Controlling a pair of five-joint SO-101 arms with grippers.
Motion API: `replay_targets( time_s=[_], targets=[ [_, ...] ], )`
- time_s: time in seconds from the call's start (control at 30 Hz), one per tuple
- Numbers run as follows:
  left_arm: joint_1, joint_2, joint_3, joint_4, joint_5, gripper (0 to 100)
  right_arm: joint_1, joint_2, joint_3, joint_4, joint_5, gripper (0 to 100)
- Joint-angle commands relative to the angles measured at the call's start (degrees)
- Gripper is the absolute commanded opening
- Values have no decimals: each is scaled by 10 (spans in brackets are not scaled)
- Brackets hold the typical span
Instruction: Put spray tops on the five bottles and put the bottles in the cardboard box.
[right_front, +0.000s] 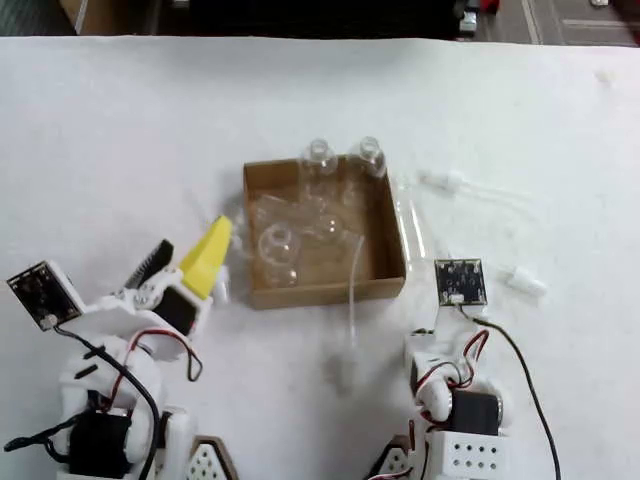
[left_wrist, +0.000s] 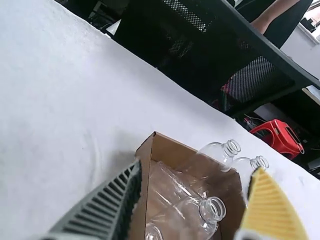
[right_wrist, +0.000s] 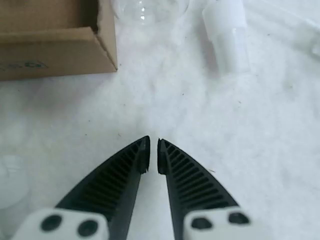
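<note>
- Cardboard box (right_front: 325, 294): brown, open-topped, at the centre of the frame.
- Clear bottles (right_front: 278, 243): uncapped, jumbled inside the box.
- White spray tops (right_front: 447, 182): lying loose, right of the box.

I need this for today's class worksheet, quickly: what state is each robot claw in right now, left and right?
Left claw: open, holding nothing, beside the brown cardboard box.
Right claw: shut, holding nothing, over the white table.
</note>
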Motion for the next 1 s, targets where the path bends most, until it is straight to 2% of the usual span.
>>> replay_targets(
  time_s=[0.0, 0.2, 0.97],
  targets=[
    [-1, -5, -3, 1, -15, 312, 1, 0, 5, 3, -1, 18],
    [0, -5, -3, 1, -45, 312, 1, 0, 5, 3, -1, 18],
    [0, -4, -2, 4, -48, 312, 1, 0, 5, 3, -1, 18]
  ],
)
